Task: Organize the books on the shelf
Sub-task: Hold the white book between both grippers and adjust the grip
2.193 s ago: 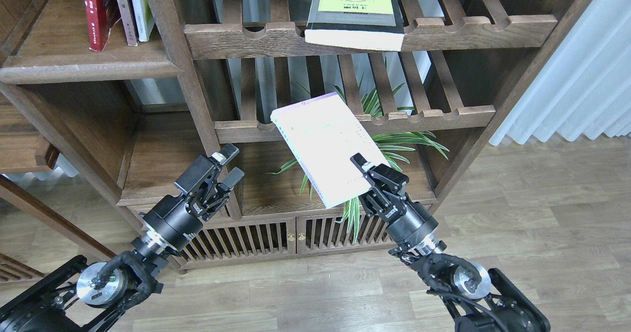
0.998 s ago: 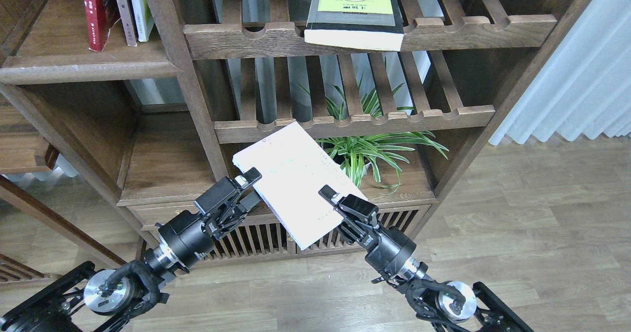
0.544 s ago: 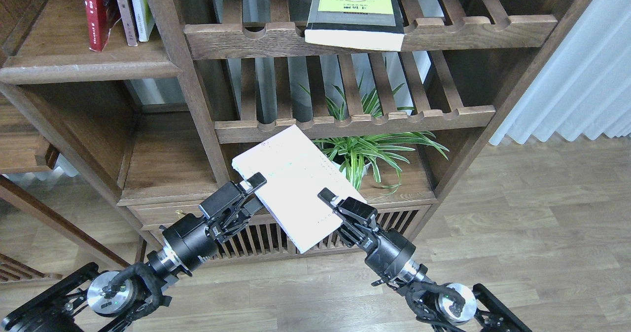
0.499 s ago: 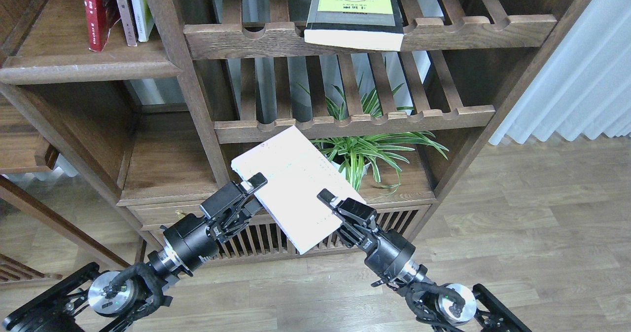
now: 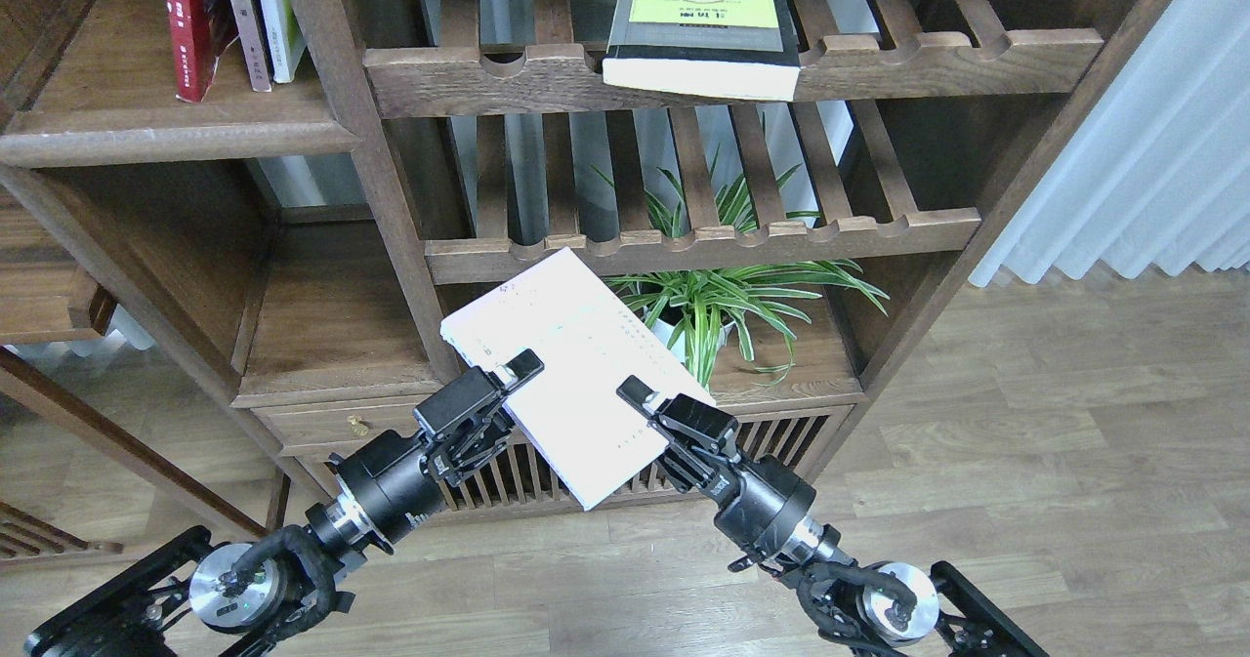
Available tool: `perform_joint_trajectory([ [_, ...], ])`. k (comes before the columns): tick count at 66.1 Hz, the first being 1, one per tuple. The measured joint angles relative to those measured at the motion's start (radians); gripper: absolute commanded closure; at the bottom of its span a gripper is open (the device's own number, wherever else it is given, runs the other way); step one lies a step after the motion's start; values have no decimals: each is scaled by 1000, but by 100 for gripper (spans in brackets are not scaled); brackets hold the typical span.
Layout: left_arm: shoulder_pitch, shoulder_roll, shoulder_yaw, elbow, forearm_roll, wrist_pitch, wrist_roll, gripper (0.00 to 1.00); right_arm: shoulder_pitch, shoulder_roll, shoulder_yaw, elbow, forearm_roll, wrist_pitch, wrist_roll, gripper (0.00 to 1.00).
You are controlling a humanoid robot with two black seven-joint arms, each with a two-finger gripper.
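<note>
Nearest to me are my two black arms, the right one holding the pale book (image 5: 571, 374) up in the air between them. The right gripper (image 5: 645, 405) pinches the book's right edge. The left gripper (image 5: 516, 372) is still open wide at the book's left edge; a couple of seconds ago it was spread wide and well apart from the book. The book has also come down and to the left since then (it used to be in front of the plant). I think the book is being passed from one arm to the other.

Behind it stands the plant (image 5: 728, 301). Higher up, the black and yellow book (image 5: 701, 32) lies flat on a slatted rack (image 5: 937, 52).

Far up on the left is the shelf (image 5: 186, 130), where the red book (image 5: 193, 22) already stands. The pale book likely goes there next.
</note>
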Motion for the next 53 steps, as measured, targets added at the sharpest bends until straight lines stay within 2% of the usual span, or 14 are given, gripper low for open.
perform_joint_trajectory([
  [12,-1,-11,0,1,1,0,1,30,-3,0,-3,3,0,0,0,82],
  [18,-1,-11,0,2,1,0,2,37,-3,0,-3,4,0,0,0,81],
  [19,-1,-11,0,2,1,0,2,41,-3,0,-3,4,0,0,0,81],
  [27,0,-11,0,3,-1,0,3,48,-4,0,-3,6,0,0,0,81],
  [34,-2,-11,0,3,-2,0,7,49,-5,0,-3,6,0,0,0,80],
  [47,-3,-11,-4,8,-3,0,57,60,-4,0,-4,6,0,0,0,80],
  [53,-4,-11,-7,10,-7,0,69,69,-3,0,-6,6,0,0,0,81],
])
